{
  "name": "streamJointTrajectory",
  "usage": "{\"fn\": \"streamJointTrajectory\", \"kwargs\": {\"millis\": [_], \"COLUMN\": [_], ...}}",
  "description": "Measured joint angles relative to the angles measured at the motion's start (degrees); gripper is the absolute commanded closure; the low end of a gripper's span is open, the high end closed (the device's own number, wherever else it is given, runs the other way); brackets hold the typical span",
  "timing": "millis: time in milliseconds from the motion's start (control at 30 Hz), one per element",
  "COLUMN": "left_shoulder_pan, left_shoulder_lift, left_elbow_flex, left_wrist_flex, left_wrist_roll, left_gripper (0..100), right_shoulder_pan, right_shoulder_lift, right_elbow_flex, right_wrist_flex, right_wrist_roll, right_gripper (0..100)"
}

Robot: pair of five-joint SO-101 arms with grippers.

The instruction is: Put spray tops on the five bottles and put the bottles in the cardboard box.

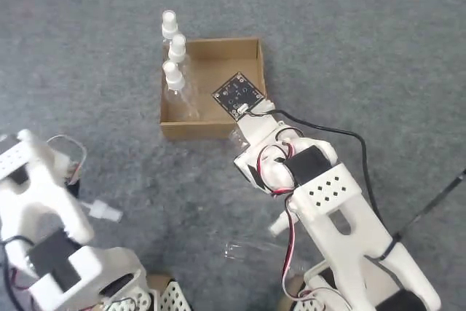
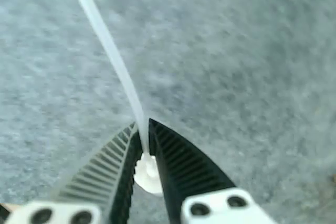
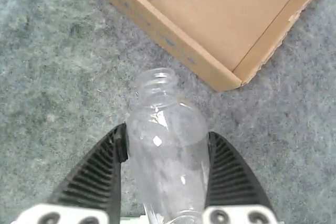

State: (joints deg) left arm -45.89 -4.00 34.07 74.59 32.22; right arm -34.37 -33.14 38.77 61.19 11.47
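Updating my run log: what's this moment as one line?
left gripper: shut on spray top | right gripper: shut on uncapped bottle by cardboard box | second bottle: lying on table

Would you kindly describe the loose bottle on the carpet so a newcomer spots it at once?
Find the cardboard box, then follow the right arm back toward its base. Beside it a clear bottle lies on its side. Its neck is bare and nothing holds it, unlike its neighbours.
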Motion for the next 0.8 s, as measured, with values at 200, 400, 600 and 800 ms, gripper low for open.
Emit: {"fn": "streamJointTrajectory", "kwargs": {"millis": [200,400,600,800], "left_shoulder_pan": [-7.21,-11.34,-11.69,-12.22], "left_shoulder_lift": [0.0,0.0,0.0,0.0], "left_elbow_flex": [0.0,0.0,0.0,0.0], "left_wrist_flex": [-2.64,-3.16,-3.16,-2.81], "left_wrist_roll": [0.0,0.18,0.18,2.55], "left_gripper": [98,97,74,65], "right_shoulder_pan": [0.0,0.0,0.0,0.0], "right_shoulder_lift": [0.0,0.0,0.0,0.0], "right_elbow_flex": [0.0,0.0,0.0,0.0], "right_wrist_flex": [0.0,0.0,0.0,0.0], "right_wrist_roll": [0.0,0.0,0.0,0.0], "right_gripper": [95.0,95.0,95.0,95.0]}}
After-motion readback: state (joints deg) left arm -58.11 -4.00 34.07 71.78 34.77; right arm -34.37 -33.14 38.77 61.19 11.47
